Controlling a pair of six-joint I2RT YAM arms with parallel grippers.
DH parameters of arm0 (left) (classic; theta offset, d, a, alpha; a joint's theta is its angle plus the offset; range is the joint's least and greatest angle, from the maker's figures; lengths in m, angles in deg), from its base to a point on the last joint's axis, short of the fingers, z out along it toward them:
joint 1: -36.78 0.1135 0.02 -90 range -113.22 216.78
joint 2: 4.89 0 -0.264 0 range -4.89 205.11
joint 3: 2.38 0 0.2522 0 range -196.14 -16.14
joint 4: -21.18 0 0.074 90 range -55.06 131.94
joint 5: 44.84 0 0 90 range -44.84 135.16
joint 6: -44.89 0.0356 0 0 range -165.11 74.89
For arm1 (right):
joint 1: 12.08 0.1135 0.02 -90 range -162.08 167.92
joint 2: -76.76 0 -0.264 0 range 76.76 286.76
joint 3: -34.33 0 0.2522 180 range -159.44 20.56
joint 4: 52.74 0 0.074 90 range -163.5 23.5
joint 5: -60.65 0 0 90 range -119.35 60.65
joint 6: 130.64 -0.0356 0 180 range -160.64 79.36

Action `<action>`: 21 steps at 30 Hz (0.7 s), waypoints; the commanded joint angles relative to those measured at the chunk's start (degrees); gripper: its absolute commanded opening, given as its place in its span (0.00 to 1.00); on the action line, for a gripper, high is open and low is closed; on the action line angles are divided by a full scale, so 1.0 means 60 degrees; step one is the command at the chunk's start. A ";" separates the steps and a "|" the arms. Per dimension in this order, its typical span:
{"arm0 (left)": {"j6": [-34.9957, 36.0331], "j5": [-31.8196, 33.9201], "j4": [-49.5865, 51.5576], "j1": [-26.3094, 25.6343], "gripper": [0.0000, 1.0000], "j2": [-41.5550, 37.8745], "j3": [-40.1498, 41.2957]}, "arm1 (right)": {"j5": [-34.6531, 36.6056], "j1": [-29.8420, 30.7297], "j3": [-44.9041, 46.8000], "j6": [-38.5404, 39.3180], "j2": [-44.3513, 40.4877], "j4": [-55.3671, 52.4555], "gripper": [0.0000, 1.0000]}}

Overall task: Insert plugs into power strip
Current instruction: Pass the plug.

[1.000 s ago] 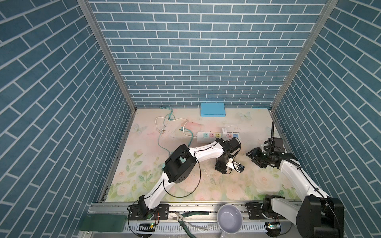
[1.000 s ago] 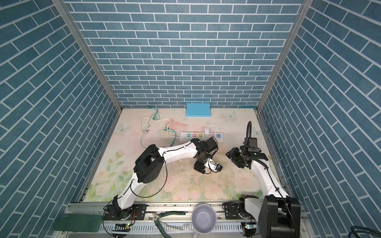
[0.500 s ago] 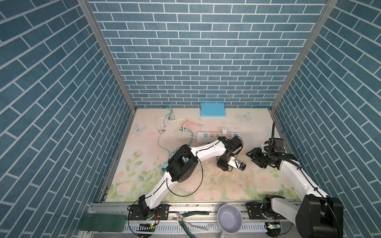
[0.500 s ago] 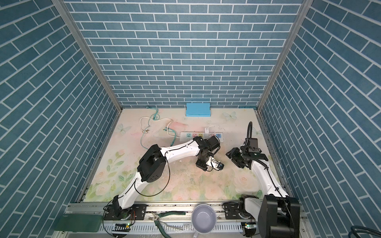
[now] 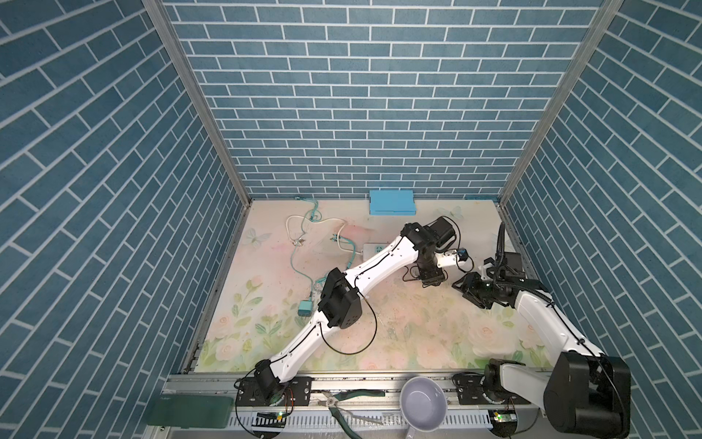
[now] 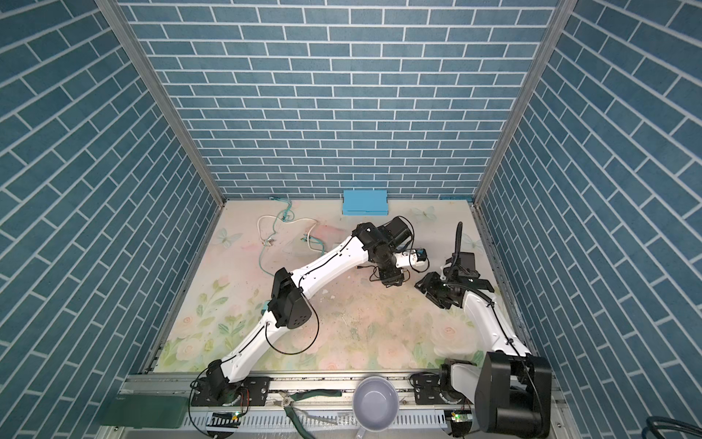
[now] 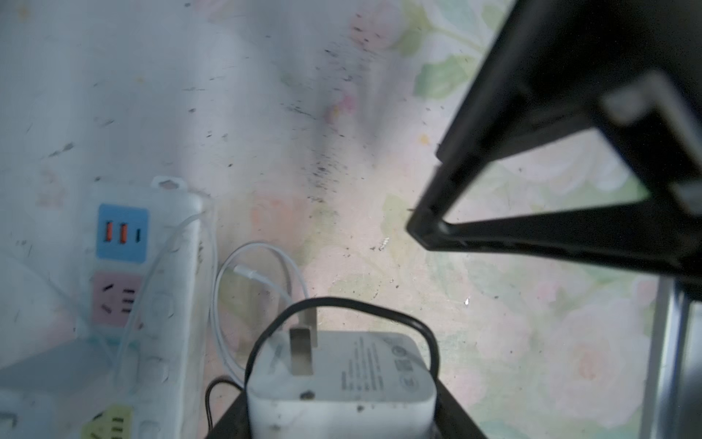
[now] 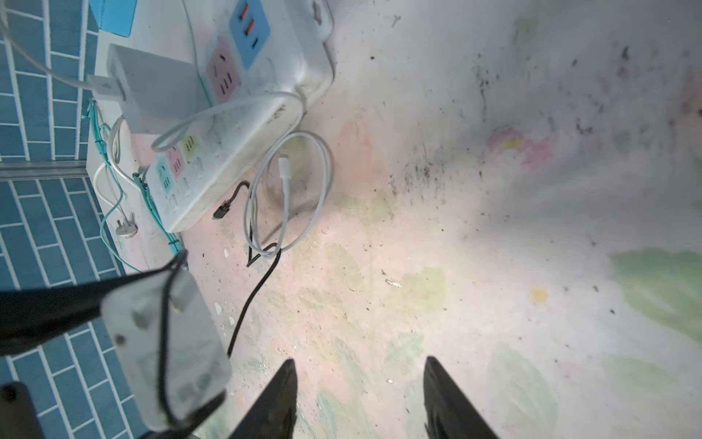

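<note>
Left jaws: closed on one white plug (image 7: 342,380), held just on the near side of the power strip's right end, in no socket.
Right jaws: apart with nothing between them, just right of the left jaws.
White plugs: two counted, the held one and a second white plug (image 8: 152,91) standing on the strip beside a pink face.
Teal plugs: only one can be made out (image 5: 305,307), lying on the table (image 5: 418,334) at the left, well apart from the strip.
Power strip: one (image 8: 247,114), at the far right-centre of the table, blue face at its right end.
Loose cables by the strip: two, a coiled white cable (image 8: 323,171) and a black cable (image 8: 250,304) that loops over the held plug.
Hidden: in a top view the left arm covers the strip except its left end (image 5: 374,249). The held plug cannot be made out in either top view.
Unclear: the left wrist view is blurred. Only one prong shows plainly. How deep the second white plug sits cannot be told.
</note>
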 commanded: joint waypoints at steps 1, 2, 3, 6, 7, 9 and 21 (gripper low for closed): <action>-0.2372 -0.0439 0.1429 0.0311 0.48 0.0012 -0.0362 | 0.0278 0.0056 -0.0399 0.0668 -0.0749 -0.0425 0.54; -0.2730 -0.0389 0.1363 0.0379 0.48 -0.0143 -0.0166 | 0.0327 0.0057 -0.0406 0.0788 -0.1015 -0.0480 0.54; -0.3136 -0.0330 0.1274 0.0466 0.47 -0.0333 0.0074 | 0.0205 0.0080 -0.0386 0.0934 -0.1308 -0.0457 0.52; -0.4384 -0.0483 0.1058 0.0667 0.40 -0.0812 0.0616 | -0.0240 0.0363 -0.0449 0.1272 -0.2095 -0.0381 0.50; -0.4681 -0.0448 0.1025 0.0668 0.40 -0.0967 0.0775 | -0.0285 0.0543 -0.0553 0.1407 -0.2271 -0.0462 0.50; -0.5466 -0.0200 0.1002 0.0683 0.46 -0.1317 0.1187 | -0.0154 0.1186 -0.0850 0.1671 -0.2586 -0.0640 0.48; -0.6426 -0.0816 0.1628 0.0963 0.47 -0.1830 0.2322 | 0.6170 0.7357 -0.2511 0.3282 -0.1375 -0.1982 0.44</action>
